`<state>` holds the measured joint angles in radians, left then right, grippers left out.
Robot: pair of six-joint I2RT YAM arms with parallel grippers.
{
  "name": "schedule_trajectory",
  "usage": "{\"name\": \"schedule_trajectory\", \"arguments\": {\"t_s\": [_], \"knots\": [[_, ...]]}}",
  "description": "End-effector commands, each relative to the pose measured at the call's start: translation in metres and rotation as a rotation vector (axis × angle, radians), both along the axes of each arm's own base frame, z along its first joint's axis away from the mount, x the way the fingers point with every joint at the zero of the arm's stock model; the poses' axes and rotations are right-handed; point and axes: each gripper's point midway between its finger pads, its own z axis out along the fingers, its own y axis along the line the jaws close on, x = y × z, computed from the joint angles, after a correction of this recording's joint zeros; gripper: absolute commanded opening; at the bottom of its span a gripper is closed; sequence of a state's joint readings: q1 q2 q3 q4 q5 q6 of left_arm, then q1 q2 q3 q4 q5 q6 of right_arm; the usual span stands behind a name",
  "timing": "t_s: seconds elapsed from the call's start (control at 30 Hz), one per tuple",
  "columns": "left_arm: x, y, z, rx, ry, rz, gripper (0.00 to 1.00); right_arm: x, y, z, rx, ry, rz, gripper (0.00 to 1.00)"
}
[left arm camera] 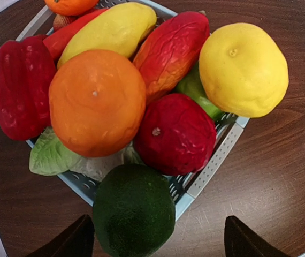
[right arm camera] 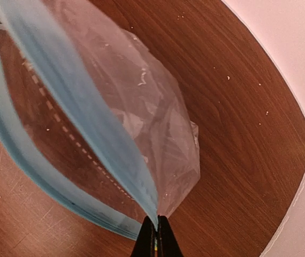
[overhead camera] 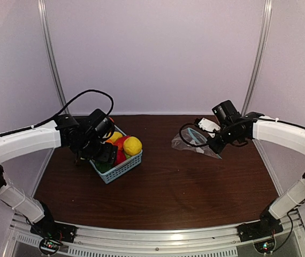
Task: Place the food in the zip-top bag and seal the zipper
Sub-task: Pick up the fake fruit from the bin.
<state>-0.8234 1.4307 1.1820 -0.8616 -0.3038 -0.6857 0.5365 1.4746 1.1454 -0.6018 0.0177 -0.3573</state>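
— What's on the left?
— The left gripper [left arm camera: 159, 227] hangs over the basket [overhead camera: 123, 168], fingers spread wide and holding nothing (a dark green fruit [left arm camera: 134, 211] shows between them). The food [overhead camera: 132, 144] is heaped in that basket.
— And to the right?
— The zip-top bag [overhead camera: 195, 142] hangs over the table [overhead camera: 168, 187], mouth gaping. The right gripper [right arm camera: 155, 227] is pinched tight on its zipper [right arm camera: 77, 107].

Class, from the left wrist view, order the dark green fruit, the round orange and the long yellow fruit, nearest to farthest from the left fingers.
1. Dark green fruit, front.
2. Round orange, centre-left.
3. Long yellow fruit, back.
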Motion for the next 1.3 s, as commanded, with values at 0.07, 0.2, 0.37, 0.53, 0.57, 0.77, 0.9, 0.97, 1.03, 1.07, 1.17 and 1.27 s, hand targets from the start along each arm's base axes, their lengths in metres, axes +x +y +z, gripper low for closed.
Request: {"name": "schedule_trajectory", "arguments": {"t_s": [0.07, 0.2, 0.37, 0.53, 0.57, 0.77, 0.9, 0.97, 1.03, 1.07, 1.17, 1.27], "knots": [[0.002, 0.015, -0.027, 0.023, 0.083, 0.071, 0.82, -0.010, 0.022, 0.005, 0.057, 0.028, 0.053, 0.00], [0.001, 0.020, -0.037, 0.055, 0.100, 0.076, 0.82, -0.012, 0.021, 0.007, 0.060, 0.021, 0.057, 0.00], [-0.002, 0.017, -0.052, 0.070, 0.142, 0.057, 0.76, -0.012, 0.021, 0.009, 0.061, 0.016, 0.057, 0.00], [-0.003, 0.010, -0.040, 0.024, 0.131, 0.028, 0.55, -0.011, 0.020, 0.006, 0.048, 0.019, 0.055, 0.00], [-0.003, 0.011, -0.035, 0.021, 0.123, 0.027, 0.51, -0.011, 0.019, 0.006, 0.046, 0.017, 0.052, 0.00], [-0.005, 0.007, 0.003, 0.003, 0.112, -0.018, 0.35, -0.010, 0.013, 0.019, 0.036, -0.009, 0.036, 0.00], [-0.011, -0.005, 0.030, -0.058, 0.132, -0.075, 0.30, -0.006, 0.003, 0.041, -0.009, -0.059, 0.021, 0.00], [-0.011, -0.017, 0.047, -0.120, 0.131, -0.109, 0.30, -0.004, 0.000, 0.046, -0.022, -0.069, 0.008, 0.00], [-0.009, -0.050, 0.069, -0.272, 0.100, -0.198, 0.30, -0.003, 0.000, 0.046, -0.022, -0.061, -0.004, 0.00], [-0.009, -0.072, 0.083, -0.384, 0.076, -0.266, 0.30, -0.002, 0.001, 0.046, -0.018, -0.059, -0.011, 0.00], [-0.010, -0.133, 0.126, -0.724, -0.036, -0.446, 0.28, 0.006, 0.004, 0.045, 0.000, -0.057, -0.044, 0.00], [-0.007, -0.175, 0.154, -0.924, -0.104, -0.547, 0.26, 0.005, 0.017, 0.045, 0.046, -0.011, -0.026, 0.00]]}}
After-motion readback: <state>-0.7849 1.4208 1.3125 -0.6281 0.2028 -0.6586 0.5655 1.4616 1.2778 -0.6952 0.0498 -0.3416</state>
